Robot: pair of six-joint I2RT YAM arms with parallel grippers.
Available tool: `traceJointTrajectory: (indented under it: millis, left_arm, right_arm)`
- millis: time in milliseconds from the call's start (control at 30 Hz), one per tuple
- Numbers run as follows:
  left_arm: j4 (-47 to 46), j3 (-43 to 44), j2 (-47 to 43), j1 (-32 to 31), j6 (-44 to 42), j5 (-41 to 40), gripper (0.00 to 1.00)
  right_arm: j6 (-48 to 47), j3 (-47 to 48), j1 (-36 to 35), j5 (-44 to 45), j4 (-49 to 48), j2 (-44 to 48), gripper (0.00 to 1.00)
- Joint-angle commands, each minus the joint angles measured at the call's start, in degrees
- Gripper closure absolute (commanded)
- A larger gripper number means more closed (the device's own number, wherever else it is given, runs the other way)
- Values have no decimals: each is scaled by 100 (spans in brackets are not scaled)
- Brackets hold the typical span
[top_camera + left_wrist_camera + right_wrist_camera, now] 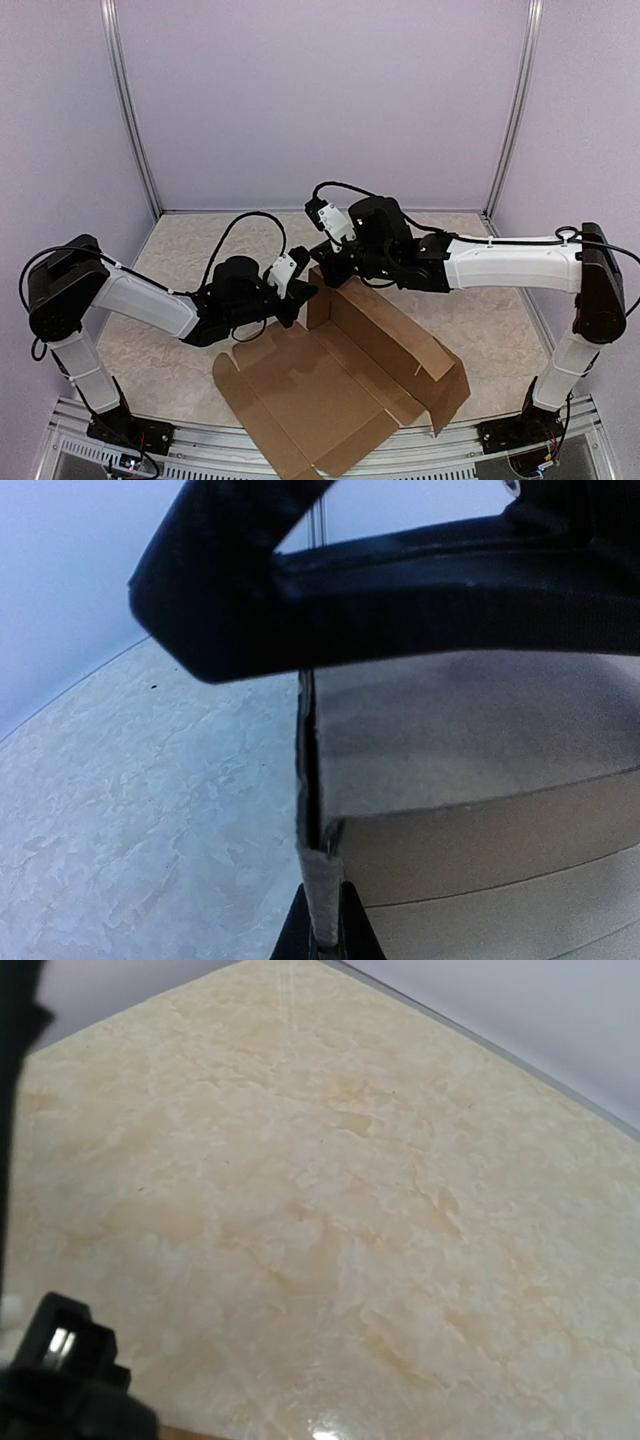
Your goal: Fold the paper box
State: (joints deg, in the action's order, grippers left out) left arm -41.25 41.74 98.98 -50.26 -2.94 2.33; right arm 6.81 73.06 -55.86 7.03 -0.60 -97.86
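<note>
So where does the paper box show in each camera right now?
Top external: paper box lower centre, between the arms, one flap raised.
Left wrist: it fills the right half, edge-on at centre.
Right wrist: not clearly in it.
Shared landmark: the marbled tabletop.

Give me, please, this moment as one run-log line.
paper box: part-folded, one wall raised | left gripper: shut on wall edge | right gripper: shut, beside wall top, grip unseen
</note>
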Motion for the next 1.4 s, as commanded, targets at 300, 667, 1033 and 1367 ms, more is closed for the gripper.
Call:
traceJointTrajectory:
  millis: [300, 667, 1033, 1367]
  left_arm:
    - [-479, -134, 480, -27, 232, 16, 79]
    - [-768, 131, 850, -27, 266, -59, 77]
    - [-985, 337, 1082, -94, 416, -213, 100]
    - [-888, 314, 953, -117, 338, -333, 94]
  right_arm:
    - [422, -431, 40, -335, -312, -277, 100]
    - [505, -485, 39, -492, -355, -216, 100]
    - [590, -587, 36, -548, -355, -148, 100]
    - [559, -600, 40, -490, -345, -103, 100]
